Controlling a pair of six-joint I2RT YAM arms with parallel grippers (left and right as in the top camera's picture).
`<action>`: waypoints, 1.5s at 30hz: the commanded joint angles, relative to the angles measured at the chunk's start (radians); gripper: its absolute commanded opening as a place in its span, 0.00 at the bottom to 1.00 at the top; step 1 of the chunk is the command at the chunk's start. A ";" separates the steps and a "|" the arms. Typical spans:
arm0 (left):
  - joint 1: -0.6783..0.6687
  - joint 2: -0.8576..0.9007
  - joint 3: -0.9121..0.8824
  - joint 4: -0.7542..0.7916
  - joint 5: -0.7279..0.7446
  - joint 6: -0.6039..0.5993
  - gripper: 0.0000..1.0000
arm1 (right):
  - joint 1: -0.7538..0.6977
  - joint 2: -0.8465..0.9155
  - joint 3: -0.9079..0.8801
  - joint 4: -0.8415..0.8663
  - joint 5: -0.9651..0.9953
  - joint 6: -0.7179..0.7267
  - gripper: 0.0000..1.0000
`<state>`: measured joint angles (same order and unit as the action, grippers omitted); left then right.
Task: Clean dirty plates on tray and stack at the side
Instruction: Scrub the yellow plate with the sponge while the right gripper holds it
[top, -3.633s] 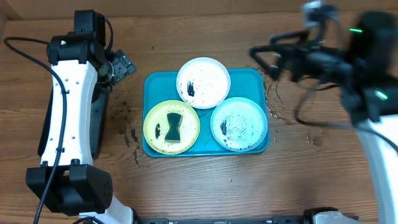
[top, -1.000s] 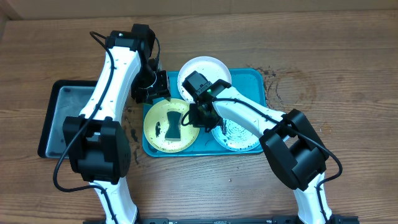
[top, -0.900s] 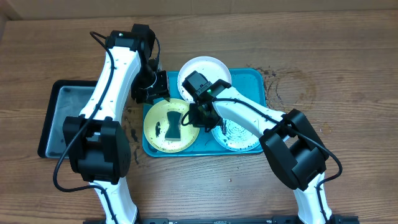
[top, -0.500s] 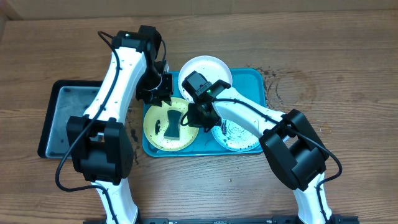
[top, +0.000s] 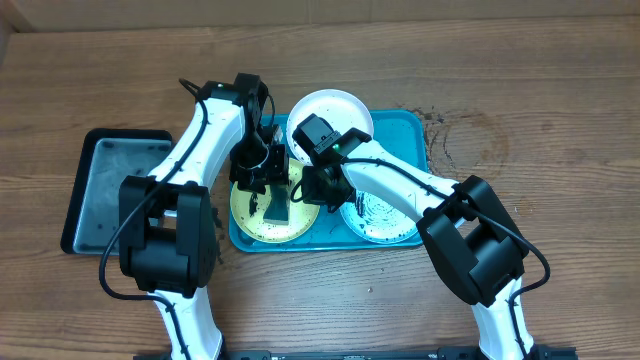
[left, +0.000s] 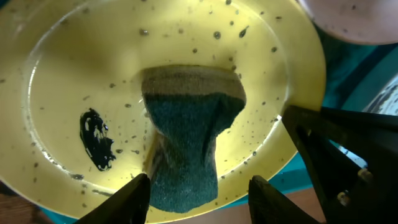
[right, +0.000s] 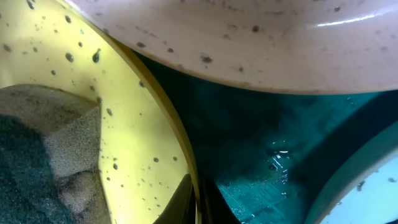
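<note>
Tipping worries us: the right gripper (right: 198, 200) pinches only the yellow-green plate (left: 74, 68) rim, and the half-open left gripper (left: 200, 196) over the sponge (left: 186, 137) may press hard.

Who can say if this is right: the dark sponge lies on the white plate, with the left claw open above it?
Wrong plate: the left wrist view shows the dark sponge lying on the yellow-green plate, with the left claw open above it.

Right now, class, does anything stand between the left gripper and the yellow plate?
Only the dark sponge, lying on the yellow plate directly beneath the open left gripper; nothing else visible.
</note>
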<state>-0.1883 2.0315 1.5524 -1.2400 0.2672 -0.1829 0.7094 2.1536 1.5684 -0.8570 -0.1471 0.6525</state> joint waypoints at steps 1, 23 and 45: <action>-0.007 0.008 -0.047 0.051 0.009 0.015 0.52 | 0.002 0.009 -0.013 0.000 0.023 0.009 0.04; -0.009 0.009 -0.165 0.218 -0.150 -0.073 0.04 | 0.002 0.009 -0.013 -0.005 0.023 0.006 0.04; -0.008 0.006 0.051 0.117 -0.297 -0.047 0.04 | 0.002 0.009 -0.013 -0.011 0.023 0.003 0.04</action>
<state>-0.2043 2.0323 1.4906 -1.1084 -0.2348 -0.3180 0.7105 2.1536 1.5684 -0.8574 -0.1528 0.6540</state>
